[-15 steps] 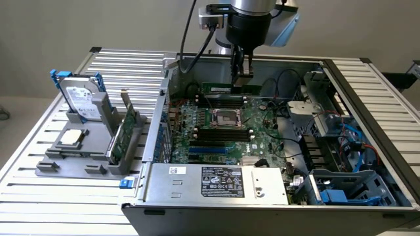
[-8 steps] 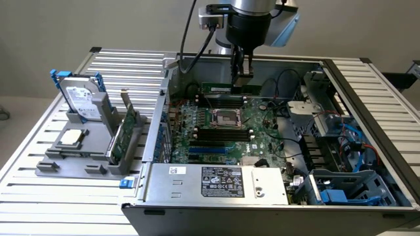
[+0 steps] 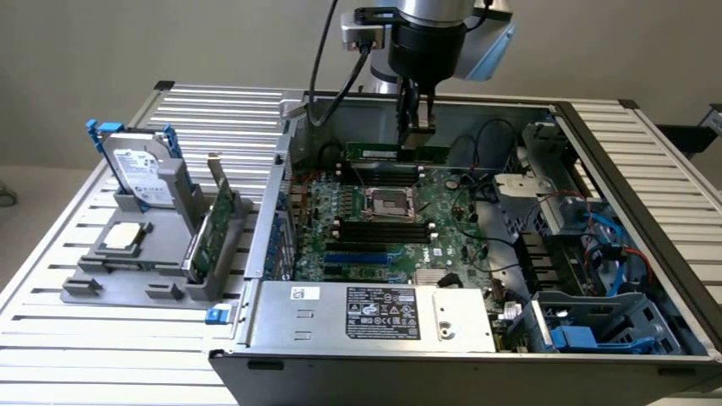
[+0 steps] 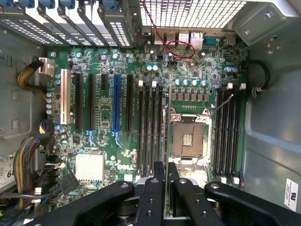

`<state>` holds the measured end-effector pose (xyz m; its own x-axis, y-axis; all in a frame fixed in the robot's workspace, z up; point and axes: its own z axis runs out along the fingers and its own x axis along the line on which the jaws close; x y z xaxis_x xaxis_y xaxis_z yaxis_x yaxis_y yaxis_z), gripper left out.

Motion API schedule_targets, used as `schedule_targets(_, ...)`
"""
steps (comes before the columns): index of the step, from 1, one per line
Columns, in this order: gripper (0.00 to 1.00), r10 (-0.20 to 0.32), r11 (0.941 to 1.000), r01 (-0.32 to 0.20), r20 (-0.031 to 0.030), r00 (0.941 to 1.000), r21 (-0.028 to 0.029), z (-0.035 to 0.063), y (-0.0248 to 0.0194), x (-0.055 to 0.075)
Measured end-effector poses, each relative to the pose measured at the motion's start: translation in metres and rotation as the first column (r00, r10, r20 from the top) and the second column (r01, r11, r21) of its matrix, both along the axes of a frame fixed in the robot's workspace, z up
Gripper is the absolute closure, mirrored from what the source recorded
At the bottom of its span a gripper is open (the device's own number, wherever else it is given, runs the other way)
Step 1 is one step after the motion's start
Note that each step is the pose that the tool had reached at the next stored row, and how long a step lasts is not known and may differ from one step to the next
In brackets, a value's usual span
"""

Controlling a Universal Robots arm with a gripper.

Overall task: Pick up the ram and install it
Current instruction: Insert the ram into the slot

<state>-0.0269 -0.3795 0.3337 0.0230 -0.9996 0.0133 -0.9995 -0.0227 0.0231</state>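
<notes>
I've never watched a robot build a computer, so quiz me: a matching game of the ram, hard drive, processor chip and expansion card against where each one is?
1 the ram
2 hard drive
3 processor chip
4 expansion card

A lying flat on the grey holder
B in the gripper, above the motherboard
C upright, with blue rails, on the holder
D on edge in the holder, nearest the case

Pairs: 1-B, 2-C, 3-A, 4-D
</notes>
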Motion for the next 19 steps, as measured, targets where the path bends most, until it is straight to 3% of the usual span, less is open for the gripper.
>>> schedule_targets(10, 0.85, 0.007, 1.0000, -0.007, -0.0001, 1.0000, -0.0001, -0.0180, -0.0020, -0.003)
schedule_targets(19, 0.85, 0.033, 0.9995, -0.033, -0.0009, 0.9995, -0.0001, -0.0344, -0.0155, -0.003)
